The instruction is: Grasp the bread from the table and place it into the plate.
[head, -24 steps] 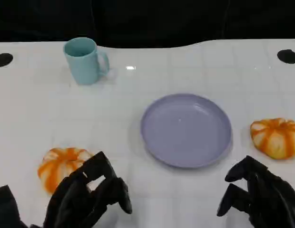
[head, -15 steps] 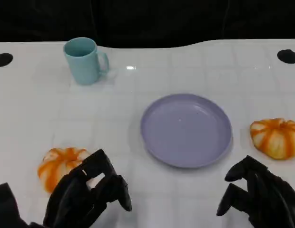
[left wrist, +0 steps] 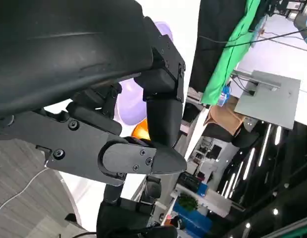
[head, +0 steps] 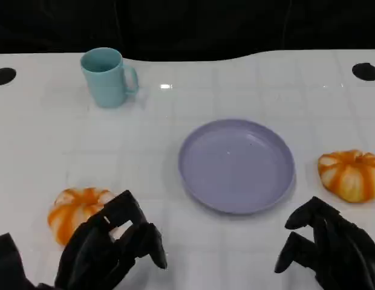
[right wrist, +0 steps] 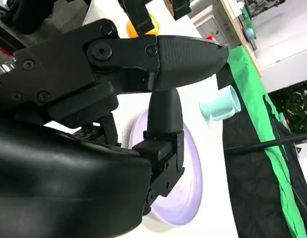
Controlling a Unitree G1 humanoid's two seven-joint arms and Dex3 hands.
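Two orange-and-white striped breads lie on the white table [head: 193, 90], one plate, one mug, and two black hands reach in from the near edge.

The left bread [head: 75, 211] sits at the near left of the table, well apart from the plate [head: 236, 165]. The left hand [head: 109, 251] is just beside it on the near side, its fingers [head: 124, 211] lying over the bread's near right edge in the head view; whether they touch it I cannot tell. The fingers are nearly closed and slightly curled, and nothing is held in them. The left wrist view shows the same hand [left wrist: 143, 124] with fingers nearly closed and a sliver of lilac plate and orange bread beyond them.

The right bread [head: 351, 175] lies at the far right, just beside the plate's right rim but not touching it. The right hand [head: 323, 251] hovers at the near right, nearer to the robot than that bread and apart from it, fingers loosely curled with gaps between them, holding nothing. In the right wrist view the hand [right wrist: 158, 99] shows parted fingers over the plate.

The lilac plate stands in the middle of the table with nothing on it. The teal mug [head: 107, 77] stands upright at the far left, handle to the right. Two black round spots mark the table's far corners.

No brand, label or writing can be read on any of these things.
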